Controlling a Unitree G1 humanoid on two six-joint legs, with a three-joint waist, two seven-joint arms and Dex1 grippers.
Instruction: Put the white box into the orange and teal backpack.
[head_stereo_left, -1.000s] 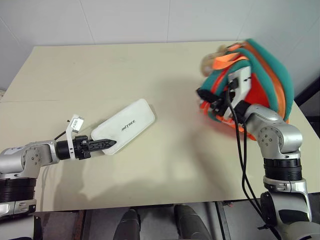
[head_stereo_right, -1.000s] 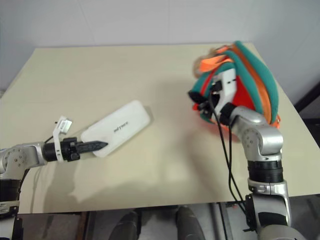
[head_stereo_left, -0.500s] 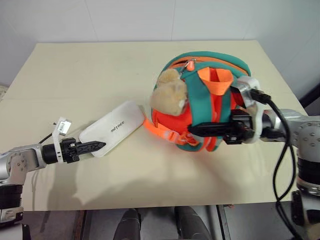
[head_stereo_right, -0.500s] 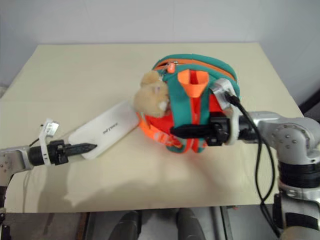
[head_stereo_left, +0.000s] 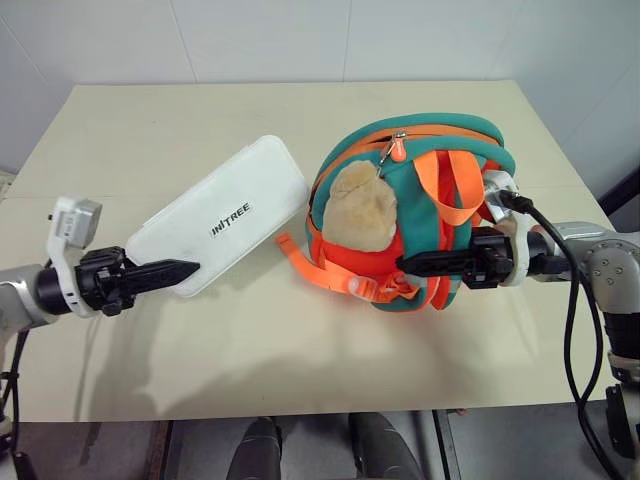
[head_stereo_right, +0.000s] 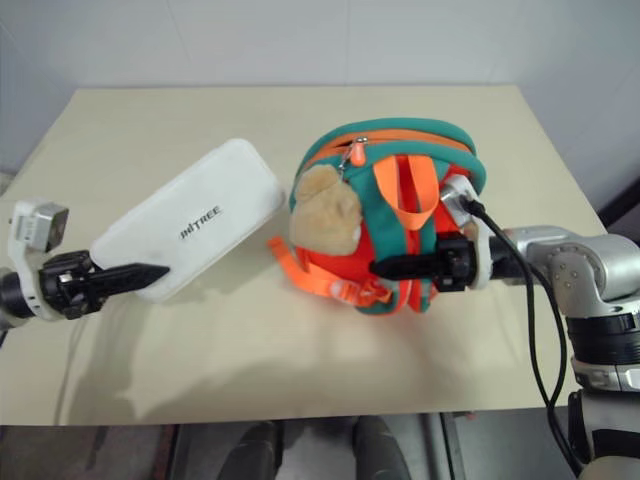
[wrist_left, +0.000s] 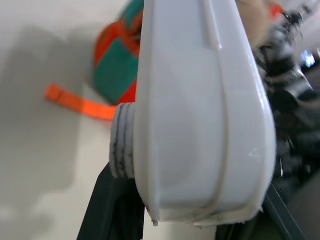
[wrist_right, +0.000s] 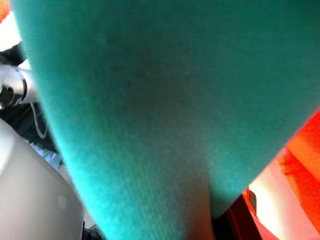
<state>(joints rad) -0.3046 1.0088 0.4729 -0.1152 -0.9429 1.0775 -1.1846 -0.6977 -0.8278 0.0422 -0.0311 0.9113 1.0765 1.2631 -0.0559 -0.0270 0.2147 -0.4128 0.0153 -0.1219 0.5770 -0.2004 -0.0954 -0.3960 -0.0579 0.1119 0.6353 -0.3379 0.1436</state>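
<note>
Up off the table (head_stereo_left: 300, 360), the white box (head_stereo_left: 220, 215) is tilted, with its near end pinched tight in the left pincer (head_stereo_left: 168, 270). Just beside its far end sits the orange and teal backpack (head_stereo_left: 410, 215), with a tan plush toy (head_stereo_left: 362, 213) on its front. The right pincer (head_stereo_left: 415, 264) is closed tight on a teal strap (wrist_right: 150, 115) of the backpack.

white box (head_stereo_left: 218, 218) raised off the table (head_stereo_left: 250, 350), far end tipped up beside backpack | orange and teal backpack (head_stereo_left: 420, 225) swung in beside the box
</note>
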